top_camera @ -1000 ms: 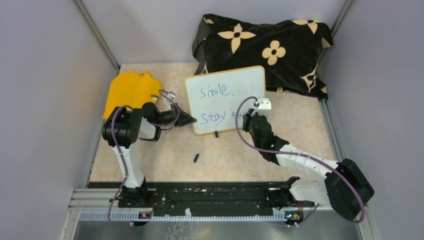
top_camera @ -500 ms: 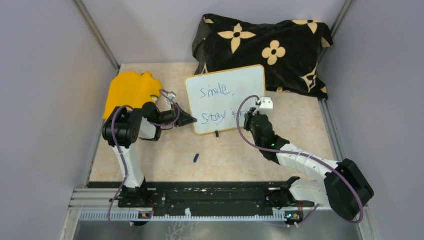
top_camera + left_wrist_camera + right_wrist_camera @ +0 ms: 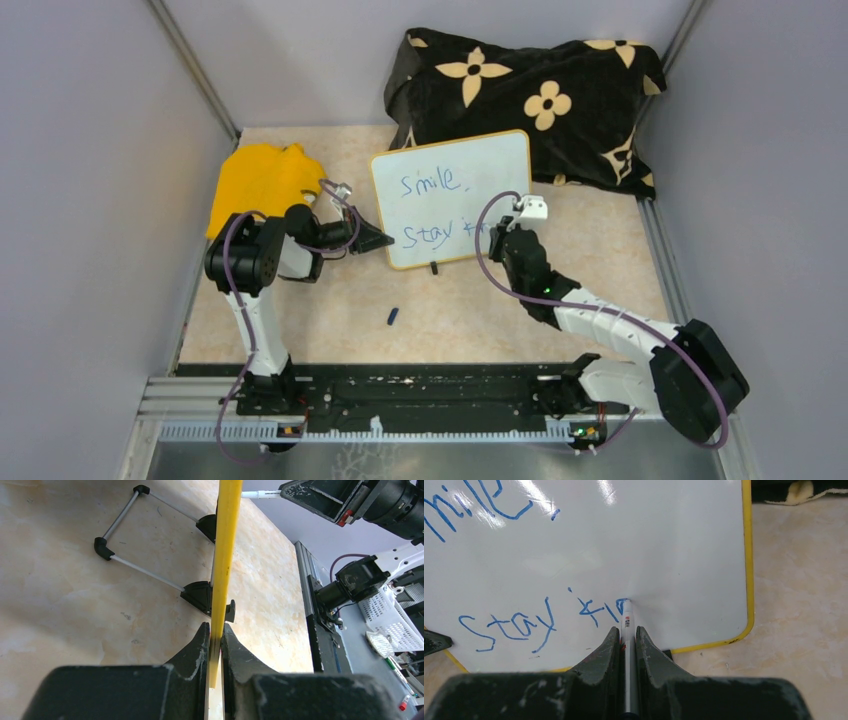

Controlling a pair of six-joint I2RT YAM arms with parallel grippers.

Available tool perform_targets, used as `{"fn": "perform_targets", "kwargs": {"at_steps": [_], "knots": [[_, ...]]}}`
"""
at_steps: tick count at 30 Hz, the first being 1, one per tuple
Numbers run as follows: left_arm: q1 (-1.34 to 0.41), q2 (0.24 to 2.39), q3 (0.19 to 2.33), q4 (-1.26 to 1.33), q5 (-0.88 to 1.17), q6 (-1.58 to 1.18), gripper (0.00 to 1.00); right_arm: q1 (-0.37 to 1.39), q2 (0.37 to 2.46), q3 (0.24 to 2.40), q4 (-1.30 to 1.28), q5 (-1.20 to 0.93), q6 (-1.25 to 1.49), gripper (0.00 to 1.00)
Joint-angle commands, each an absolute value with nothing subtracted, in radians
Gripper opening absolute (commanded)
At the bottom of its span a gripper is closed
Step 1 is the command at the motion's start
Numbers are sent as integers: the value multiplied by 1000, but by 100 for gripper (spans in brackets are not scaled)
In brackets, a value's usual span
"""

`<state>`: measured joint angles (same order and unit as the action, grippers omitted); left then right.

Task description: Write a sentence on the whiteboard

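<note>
The whiteboard (image 3: pixel 455 200) stands tilted on its feet, yellow rim all round. My left gripper (image 3: pixel 385 238) is shut on its lower left edge; in the left wrist view the yellow rim (image 3: pixel 225 555) runs edge-on between the jaws (image 3: pixel 215 632). My right gripper (image 3: pixel 497 232) is shut on a white marker (image 3: pixel 627 620), whose tip touches the board (image 3: pixel 684 555). The sentence (image 3: pixel 430 183) is in blue: "Smile," on top, and below it "Stay" (image 3: pixel 509 625) and a few more letters ending at the marker tip.
A black flowered cloth (image 3: pixel 540 95) lies bunched behind the board. A yellow cloth (image 3: pixel 258 180) lies at the back left beside my left arm. A small blue cap (image 3: pixel 393 317) rests on the table in front. The board's wire stand (image 3: pixel 145 572) props it from behind.
My right gripper has shifted slightly to the right along the lower line with the marker on the board. The left gripper and the board have not moved.
</note>
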<state>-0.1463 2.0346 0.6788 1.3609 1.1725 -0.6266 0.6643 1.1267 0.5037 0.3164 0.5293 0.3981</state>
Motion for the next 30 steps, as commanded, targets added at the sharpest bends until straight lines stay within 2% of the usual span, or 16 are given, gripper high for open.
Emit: {"fn": "perform_targets", "kwargs": {"at_steps": [1, 30], "knots": [[-154, 2049, 684, 1298, 1160, -615, 0, 646, 1095, 492, 330, 538, 417, 0], [-155, 2051, 684, 1291, 1157, -607, 0, 634, 998, 547, 281, 584, 375, 0]]}}
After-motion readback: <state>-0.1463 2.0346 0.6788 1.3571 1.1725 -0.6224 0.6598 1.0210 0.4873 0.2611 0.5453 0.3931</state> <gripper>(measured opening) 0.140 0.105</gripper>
